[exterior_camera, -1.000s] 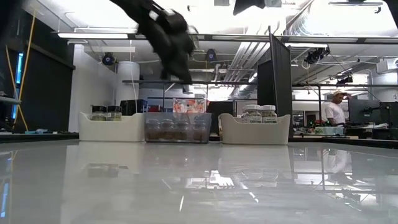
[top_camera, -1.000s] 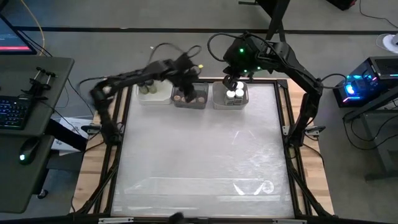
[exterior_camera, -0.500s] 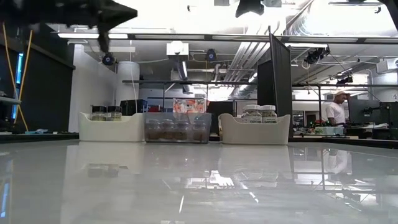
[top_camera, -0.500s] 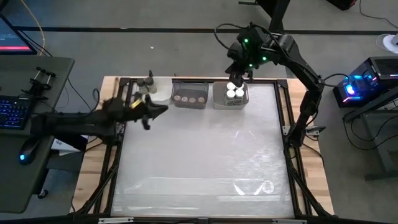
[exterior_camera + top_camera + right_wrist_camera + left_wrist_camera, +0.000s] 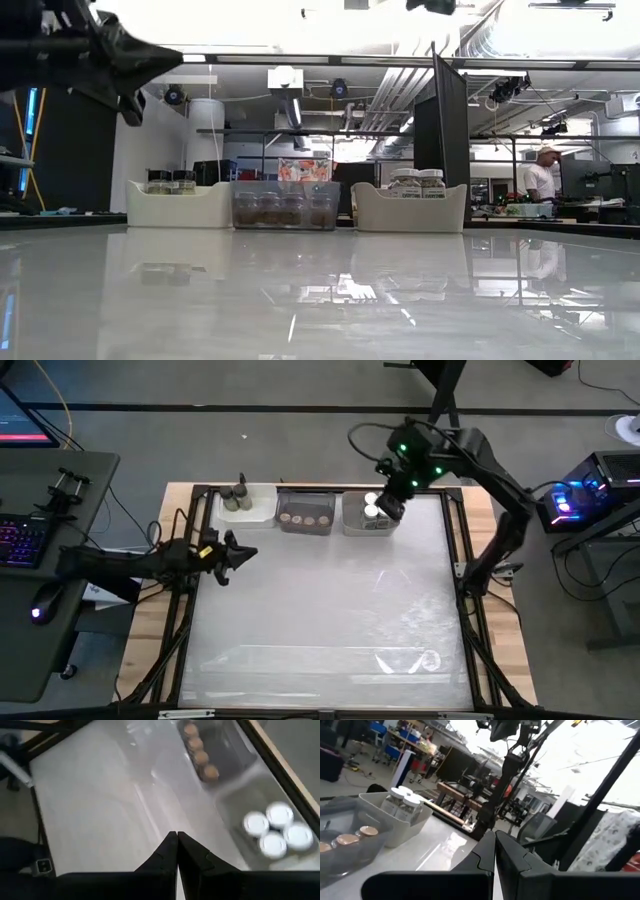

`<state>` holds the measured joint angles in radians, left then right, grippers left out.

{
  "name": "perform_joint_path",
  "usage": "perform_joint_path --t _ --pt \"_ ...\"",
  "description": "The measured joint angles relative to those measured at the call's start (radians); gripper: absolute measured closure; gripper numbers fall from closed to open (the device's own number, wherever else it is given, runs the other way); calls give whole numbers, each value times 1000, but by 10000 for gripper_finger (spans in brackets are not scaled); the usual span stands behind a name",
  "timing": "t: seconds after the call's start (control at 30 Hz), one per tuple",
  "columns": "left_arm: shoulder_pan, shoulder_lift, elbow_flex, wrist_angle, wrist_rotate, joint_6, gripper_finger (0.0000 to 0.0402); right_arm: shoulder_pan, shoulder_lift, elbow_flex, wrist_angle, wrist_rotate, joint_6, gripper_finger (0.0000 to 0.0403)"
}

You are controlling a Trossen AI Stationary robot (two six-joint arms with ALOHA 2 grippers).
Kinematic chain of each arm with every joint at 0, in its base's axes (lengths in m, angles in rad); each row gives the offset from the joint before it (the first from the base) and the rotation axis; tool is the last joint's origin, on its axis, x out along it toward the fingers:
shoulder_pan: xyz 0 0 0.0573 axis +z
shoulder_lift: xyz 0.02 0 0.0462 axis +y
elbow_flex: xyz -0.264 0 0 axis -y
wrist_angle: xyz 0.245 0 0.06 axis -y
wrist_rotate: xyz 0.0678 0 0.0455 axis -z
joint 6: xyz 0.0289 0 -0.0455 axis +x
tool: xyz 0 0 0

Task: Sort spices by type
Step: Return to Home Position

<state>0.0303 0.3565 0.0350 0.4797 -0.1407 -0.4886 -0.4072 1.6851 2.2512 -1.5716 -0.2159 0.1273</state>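
Both grippers are empty, fingers pressed together. The left gripper [image 5: 238, 553] hangs over the left edge of the table [image 5: 330, 620], a little nearer than the bins. The right gripper [image 5: 390, 503] hovers above the right bin [image 5: 350, 520] at the far side. All the spices I can see sit in the three bins lined along the far edge. The dark-capped jars [image 5: 238, 495], at least two, stand in the left bin [image 5: 262, 512]. Four brown-capped jars [image 5: 305, 517] stand in a row in the middle bin [image 5: 285, 215], and four white-capped jars [image 5: 272, 830] cluster in the right bin. No jar shows on the open table, so the sorting looks finished. These jars are probably light, rigid and smooth-sided, likely glass, so they would slip or topple if pinched unevenly. Packed side by side as they are, the best hold would be from above, fingers closing across the cap or just below it.
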Motion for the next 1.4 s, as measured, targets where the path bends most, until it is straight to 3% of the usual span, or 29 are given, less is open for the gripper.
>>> perform_joint_path --t 0.17,0.4,0.57,0.73,0.87,1.0,1.2,1.4 --pt "0 -67 -23 -12 28 4 401 97 -172 -237 34 106 216 402" --pt "2 -87 -23 -74 27 -3 401 279 -602 -870 328 190 599 402" --pt "2 -87 -23 -110 27 -5 401 273 -894 -1347 852 220 657 402" --pt "2 -87 -23 -120 26 -5 401 180 -973 -1694 1479 127 486 403" --pt "2 -87 -23 -120 26 -5 401 166 -973 -1862 1849 25 437 403" --pt "2 -87 -23 -121 26 -6 401 255 -1017 -1971 2025 -13 433 403" --pt "2 -87 -23 -123 26 -6 401 474 -1158 -2103 2076 178 406 403" --pt "2 -87 -23 -125 26 -6 401 527 -1317 -2219 2034 325 369 403"
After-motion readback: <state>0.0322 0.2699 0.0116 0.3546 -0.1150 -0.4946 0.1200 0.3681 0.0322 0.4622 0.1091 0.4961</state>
